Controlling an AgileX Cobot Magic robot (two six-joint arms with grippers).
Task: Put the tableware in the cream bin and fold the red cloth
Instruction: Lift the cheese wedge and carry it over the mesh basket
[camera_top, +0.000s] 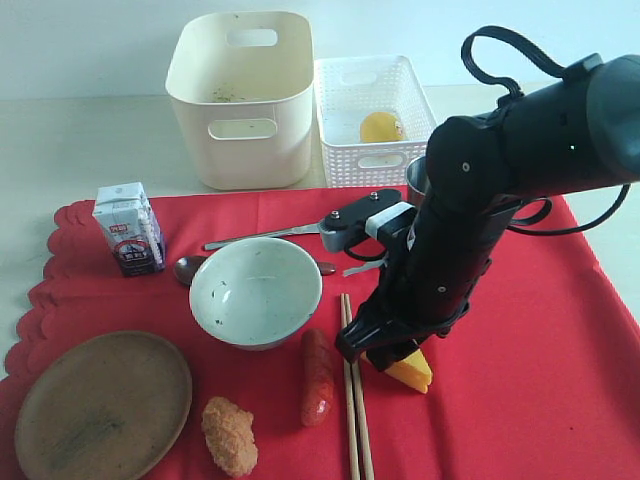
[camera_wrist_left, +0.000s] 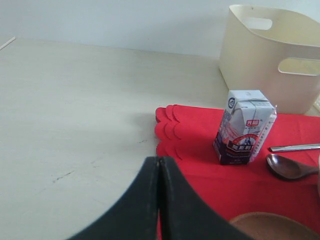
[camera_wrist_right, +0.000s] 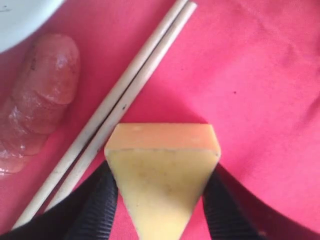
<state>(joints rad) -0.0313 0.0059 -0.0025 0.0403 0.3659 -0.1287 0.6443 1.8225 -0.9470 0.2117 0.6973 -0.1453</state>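
Note:
On the red cloth (camera_top: 540, 380) lie the speckled bowl (camera_top: 255, 290), wooden plate (camera_top: 100, 405), knife (camera_top: 265, 236), dark spoon (camera_top: 190, 268) and chopsticks (camera_top: 355, 400). The steel cup (camera_top: 418, 178) peeks out behind my right arm. Behind the cloth stands the cream bin (camera_top: 240, 100). My right gripper (camera_wrist_right: 160, 170) is down on the cloth with its fingers pressed against both sides of a yellow cheese wedge (camera_wrist_right: 162, 170), right beside the chopsticks (camera_wrist_right: 125, 100). My left gripper (camera_wrist_left: 160, 161) is shut on nothing, above the cloth's scalloped edge (camera_wrist_left: 167, 135); it does not show in the exterior view.
A milk carton (camera_top: 128, 228) stands at the cloth's back left. A toy sausage (camera_top: 318, 375) and a fried piece (camera_top: 230, 435) lie in front of the bowl. The white lattice basket (camera_top: 375, 120) beside the bin holds a yellow toy (camera_top: 382, 127).

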